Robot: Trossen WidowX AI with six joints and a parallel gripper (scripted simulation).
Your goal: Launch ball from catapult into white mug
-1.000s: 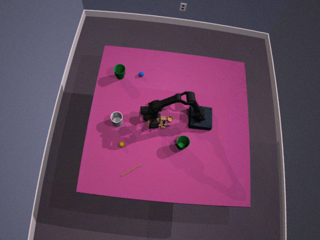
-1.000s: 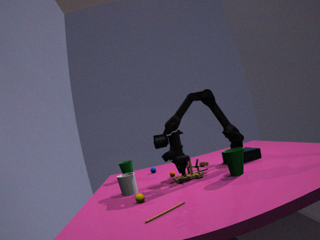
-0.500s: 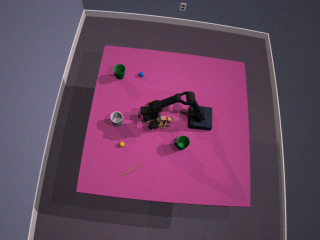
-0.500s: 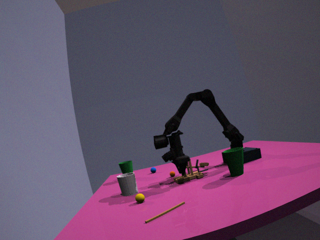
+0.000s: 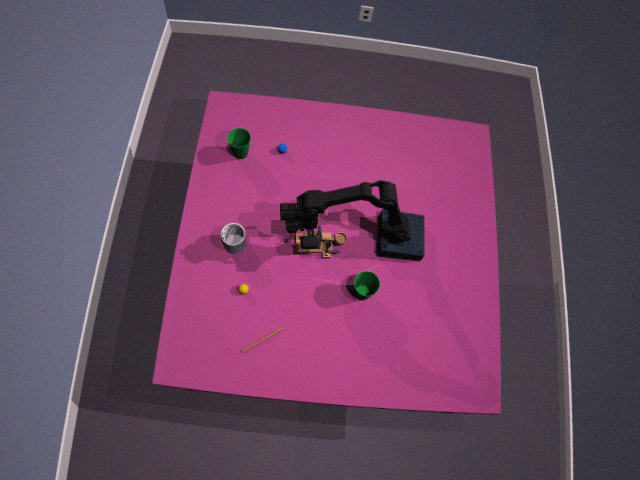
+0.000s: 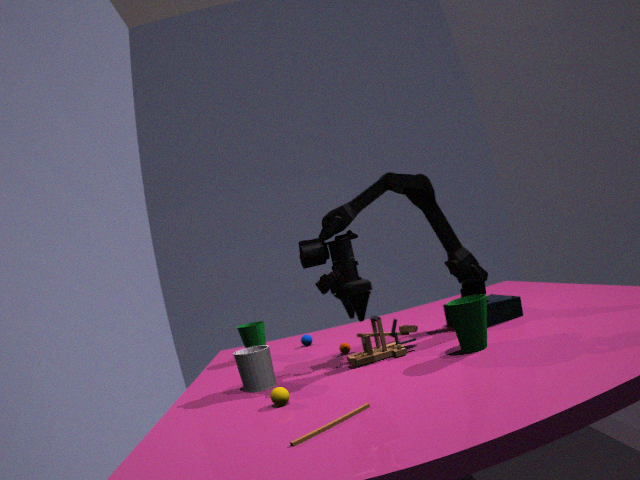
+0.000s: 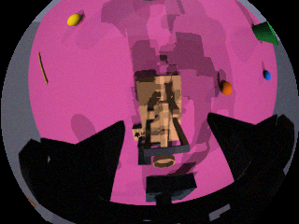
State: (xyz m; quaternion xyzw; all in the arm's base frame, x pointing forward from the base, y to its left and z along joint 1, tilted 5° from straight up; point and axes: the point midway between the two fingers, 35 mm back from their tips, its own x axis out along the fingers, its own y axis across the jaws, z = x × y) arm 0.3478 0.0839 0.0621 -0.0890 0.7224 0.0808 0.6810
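The wooden catapult (image 5: 326, 236) (image 6: 377, 356) (image 7: 174, 84) stands on the table. Its round cup (image 5: 339, 238) (image 6: 408, 328) (image 7: 163, 161) is on the side towards the arm's base and looks empty. The white mug (image 5: 233, 239) (image 6: 256, 370) stands upright beyond the catapult's opposite end. An orange ball (image 6: 344, 348) (image 7: 226, 88) lies beside the catapult, hidden by the arm in the top view. A blue ball (image 5: 282, 148) (image 6: 306, 339) (image 7: 267, 75) and a yellow ball (image 5: 243, 288) (image 6: 279, 396) (image 7: 74, 20) lie farther away. My gripper (image 6: 356, 317) (image 7: 168, 120) is open and empty, pointing down above the catapult.
One green cup (image 5: 239, 143) (image 6: 253, 334) (image 7: 267, 34) stands near the blue ball. Another green cup (image 5: 366, 284) (image 6: 467, 324) stands near the arm's dark base (image 5: 400, 250) (image 6: 504, 310). A thin wooden stick (image 5: 262, 339) (image 6: 330, 425) (image 7: 43, 68) lies past the yellow ball.
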